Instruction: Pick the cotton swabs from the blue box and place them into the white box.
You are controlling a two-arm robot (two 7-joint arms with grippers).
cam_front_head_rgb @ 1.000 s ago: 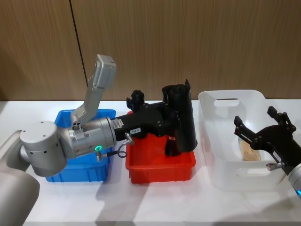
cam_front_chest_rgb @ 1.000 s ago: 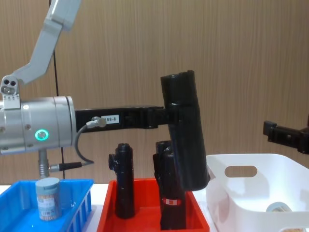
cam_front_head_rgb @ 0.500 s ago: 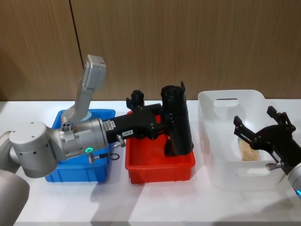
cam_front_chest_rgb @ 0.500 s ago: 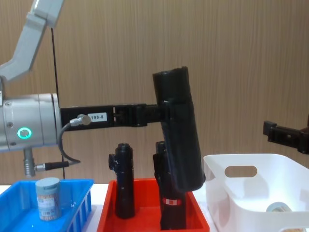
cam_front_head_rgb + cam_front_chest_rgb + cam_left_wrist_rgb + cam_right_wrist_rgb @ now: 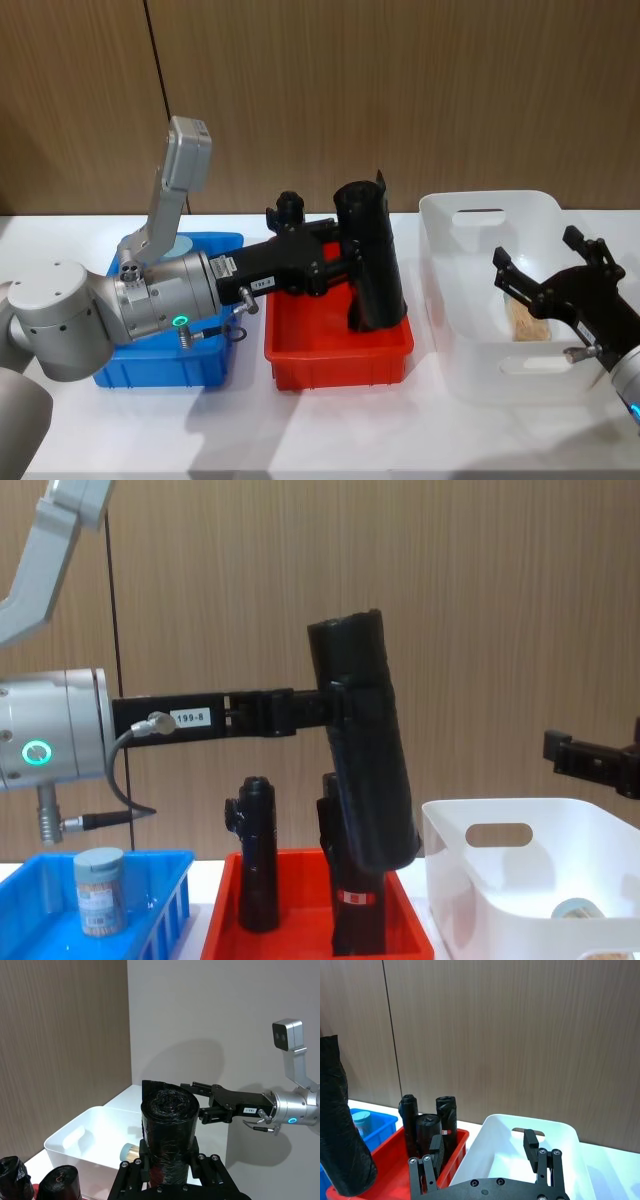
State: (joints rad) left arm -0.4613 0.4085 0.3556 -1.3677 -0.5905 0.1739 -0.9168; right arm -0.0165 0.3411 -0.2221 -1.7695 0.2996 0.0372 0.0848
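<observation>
Meanwhile the left gripper [image 5: 345, 705], clamping a black cylinder [image 5: 365, 750] rather than cotton swabs [image 5: 100, 890], is drifting leftward over the red tray [image 5: 335, 350]; the right gripper [image 5: 548, 268] is hovering spread above the white box [image 5: 450, 290].

left end effector [image 5: 345, 262], black roll [image 5: 372, 258] carried leftward

Cotton swabs [image 5: 100, 890]: clear tub, pale blue-grey lid, upright in blue box [image 5: 160, 925], slotted sides. Second tub [image 5: 578, 909] lies low inside white box [image 5: 500, 880], glossy, oval handle cut-out.
</observation>
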